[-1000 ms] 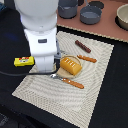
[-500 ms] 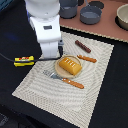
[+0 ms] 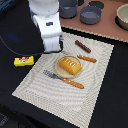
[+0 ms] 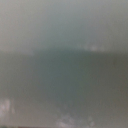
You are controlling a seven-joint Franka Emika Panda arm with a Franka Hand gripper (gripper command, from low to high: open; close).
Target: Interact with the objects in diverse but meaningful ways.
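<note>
Item: one arm (image 3: pixel 46 22), white, standing low over the far corner of a striped mat (image 3: pixel 47 92) on a dark bench (image 3: pixel 112 100). Pincer: hidden below the white wrist housing in the exterior view, and the wrist view gives only a grey blur, so I cannot tell whether it is wide, narrow or holding anything. Item: loaf (image 3: pixel 69 65), orange-brown and scored, resting on a small round plate (image 3: pixel 58 71) near the middle of the mat. It lies just beside the arm's lower end, toward the exterior view's right and a little nearer the camera. Its long axis runs diagonally, from upper left to lower right in that view. Item: fork (image 3: pixel 62 79) with an orange handle, lying just in front of the plate, roughly parallel to the loaf. Item: sausage (image 3: pixel 83 46), dark brown, on the mat beyond the loaf, with a thin orange stick-like piece (image 3: pixel 87 59) between the two. Item: yellow block (image 3: pixel 23 61), off the mat on the exterior view's left, well apart from the loaf. Item: grey pots (image 3: pixel 90 14) on the pinkish-brown board at the back. Judgement: the loaf is the nearest thing to the arm; a grasp would call for a short shift toward the exterior view's right, with the jaws set across the loaf's short width.
</note>
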